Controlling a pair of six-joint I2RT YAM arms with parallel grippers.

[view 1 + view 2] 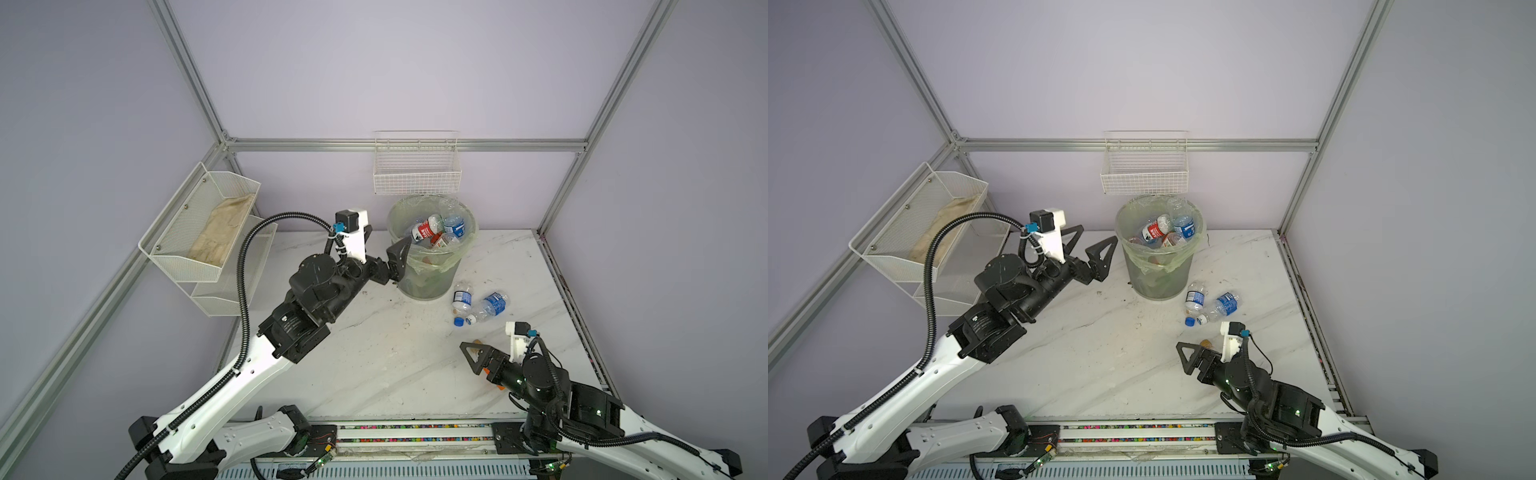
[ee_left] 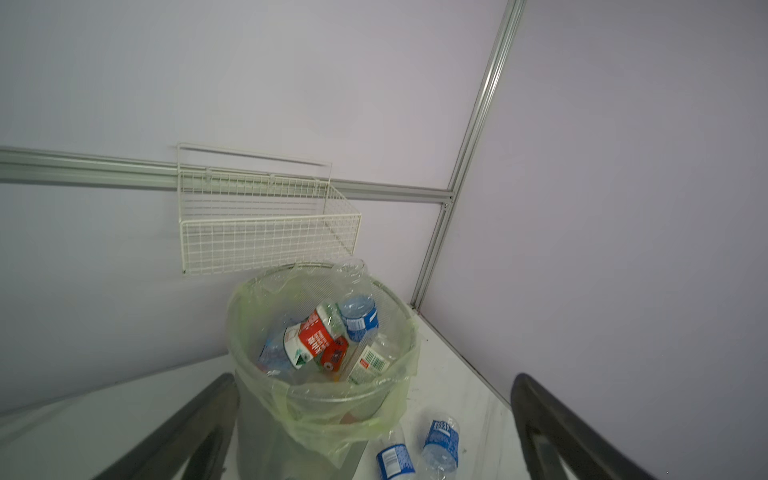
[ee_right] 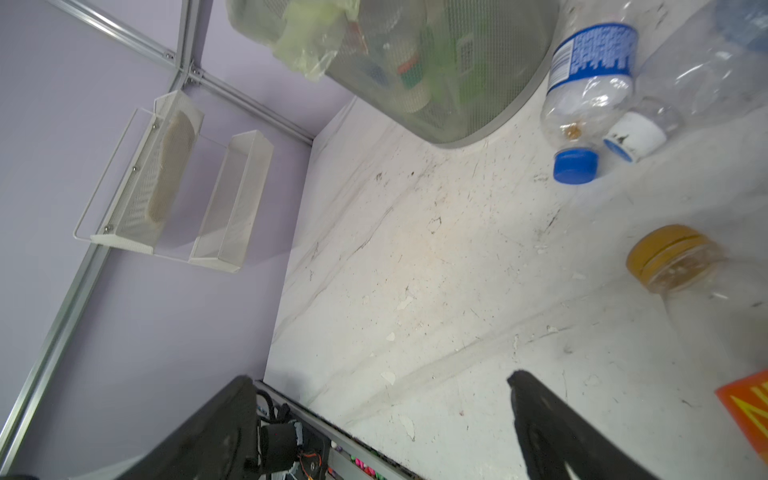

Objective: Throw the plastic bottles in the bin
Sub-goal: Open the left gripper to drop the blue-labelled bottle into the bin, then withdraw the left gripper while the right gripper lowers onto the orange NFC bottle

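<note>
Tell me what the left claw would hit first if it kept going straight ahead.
Either the bin or the back wall: the left gripper, jaws open, points the bin's way, and its wrist view shows the bin ahead, with the wall beyond. Whether it meets the wall or the rim is unclear.

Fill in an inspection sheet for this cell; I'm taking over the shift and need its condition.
Surface: white marbled table, scuffed and chipped.
Job's things: bin at the back holds several bottles; blue-capped bottle, white-capped bottle and yellow-capped bottle lie on the table.
Clutter: nothing seen.
Grippers: left gripper by the bin, open, empty; right gripper low over the table, open, empty.
Cables: black conduit along the left arm; thin cables loop at the right wrist.
Surroundings: wire basket on the back wall; mesh rack on the left wall holds a cloth.
</note>
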